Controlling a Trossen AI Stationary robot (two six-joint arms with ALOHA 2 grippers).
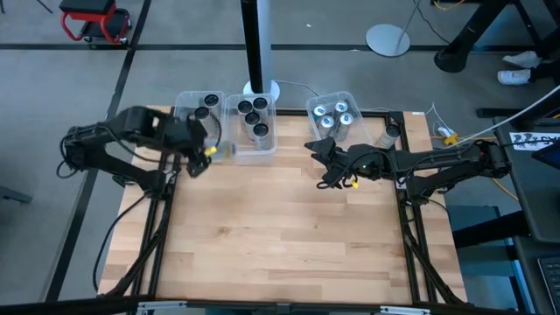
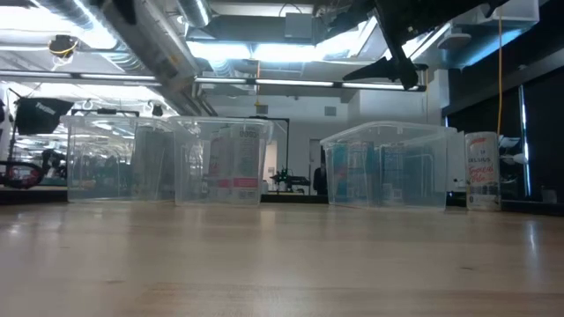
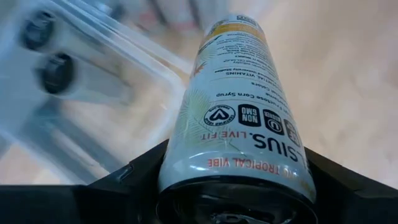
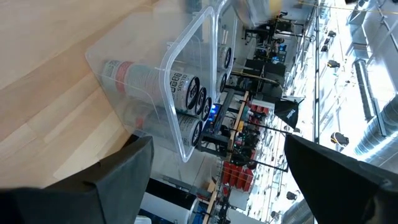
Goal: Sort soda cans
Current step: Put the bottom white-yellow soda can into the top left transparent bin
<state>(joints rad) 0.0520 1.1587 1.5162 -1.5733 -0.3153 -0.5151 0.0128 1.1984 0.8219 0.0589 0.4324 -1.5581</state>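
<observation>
overhead down, low level, wrists close, bins (image 1: 249,127) shared

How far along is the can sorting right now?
Mostly done, it seems. Dark-topped cans fill the middle bin, two sit in the left bin, and silver cans fill the right bin. The left gripper holds a white can near the bins. One loose can stands beside the right bin; the right gripper is open.

Light wood table (image 1: 280,236), 3 clear bins (image 1: 251,131) along far edge, 1 lone can (image 1: 388,136) far-right corner.
</observation>
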